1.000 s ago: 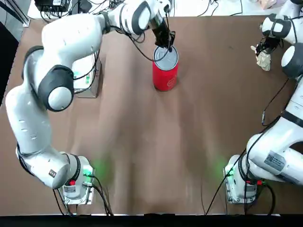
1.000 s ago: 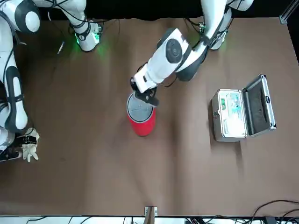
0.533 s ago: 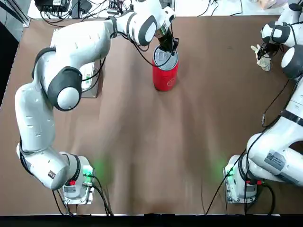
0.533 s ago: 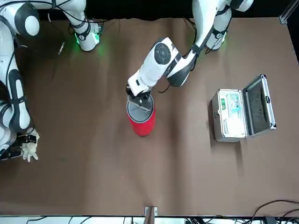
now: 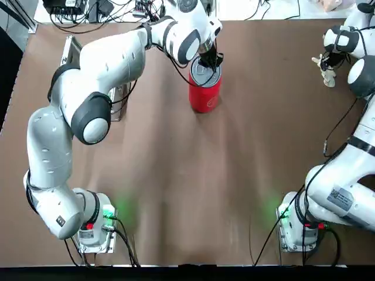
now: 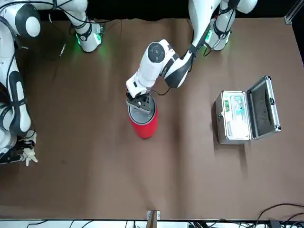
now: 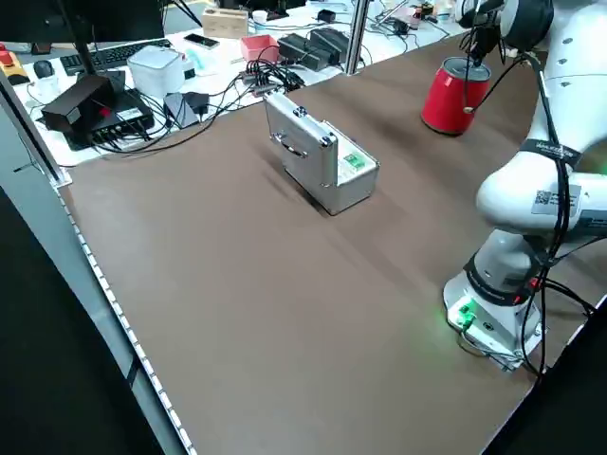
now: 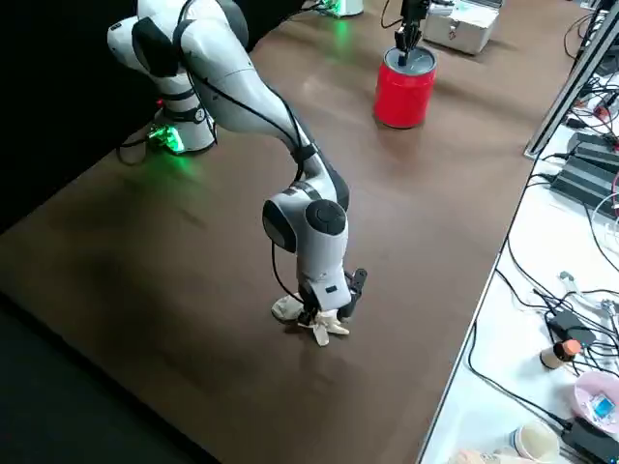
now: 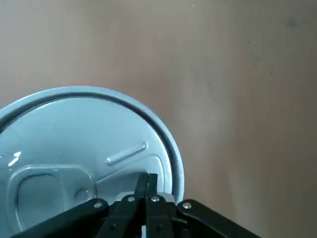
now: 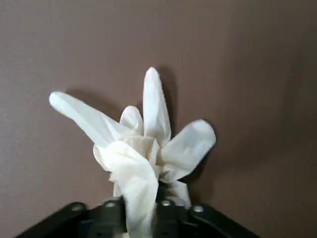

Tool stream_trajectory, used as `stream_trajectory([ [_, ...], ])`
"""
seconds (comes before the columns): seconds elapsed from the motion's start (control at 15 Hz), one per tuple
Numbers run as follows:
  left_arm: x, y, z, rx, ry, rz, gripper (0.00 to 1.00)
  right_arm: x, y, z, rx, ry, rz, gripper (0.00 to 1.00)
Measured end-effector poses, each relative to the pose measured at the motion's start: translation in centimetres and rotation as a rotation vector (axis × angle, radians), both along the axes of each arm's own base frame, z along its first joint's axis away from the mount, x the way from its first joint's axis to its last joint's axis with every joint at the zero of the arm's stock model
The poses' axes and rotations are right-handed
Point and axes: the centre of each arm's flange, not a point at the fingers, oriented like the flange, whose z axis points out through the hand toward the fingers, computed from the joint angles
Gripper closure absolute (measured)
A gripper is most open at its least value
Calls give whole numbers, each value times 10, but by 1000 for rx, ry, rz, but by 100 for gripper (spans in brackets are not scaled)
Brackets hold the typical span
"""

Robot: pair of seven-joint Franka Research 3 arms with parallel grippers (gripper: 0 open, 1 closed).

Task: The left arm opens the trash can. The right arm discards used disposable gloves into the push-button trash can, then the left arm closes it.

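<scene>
The small red cylindrical trash can [image 5: 204, 88] has our closed left tool [image 9: 146, 184] on its silver lid [image 9: 79, 144]; our right tool [image 10: 143, 208] grips the cream-white wrinkled gloves [image 10: 141, 148] above the brown desk [image 5: 234, 175].

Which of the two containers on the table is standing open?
The silver rectangular metal case, its hinged lid raised. The small red cylindrical trash can has its silver-grey lid down.

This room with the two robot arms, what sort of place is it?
Most likely a robotics lab or test bench. Two arms are bolted to a brown table, cables, power bricks and electronics crowd a side desk, and the props are staged: a red trash can, gloves, a metal case.
</scene>
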Motion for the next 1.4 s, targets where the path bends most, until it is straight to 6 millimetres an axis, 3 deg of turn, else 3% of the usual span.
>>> stream_trajectory([
  [0.13,1,0,-1,1,0,3,99,3,3,5,5,10,-2,97],
  [0.33,1,-1,-2,1,0,3,99,12,16,20,10,16,12,97],
  [0.53,3,-1,-2,0,-2,4,99,20,34,47,14,29,19,97],
  [1.07,7,1,7,-5,-5,20,99,23,104,175,66,79,8,97],
  [1.4,13,13,30,21,7,26,99,14,148,247,158,67,13,97],
])
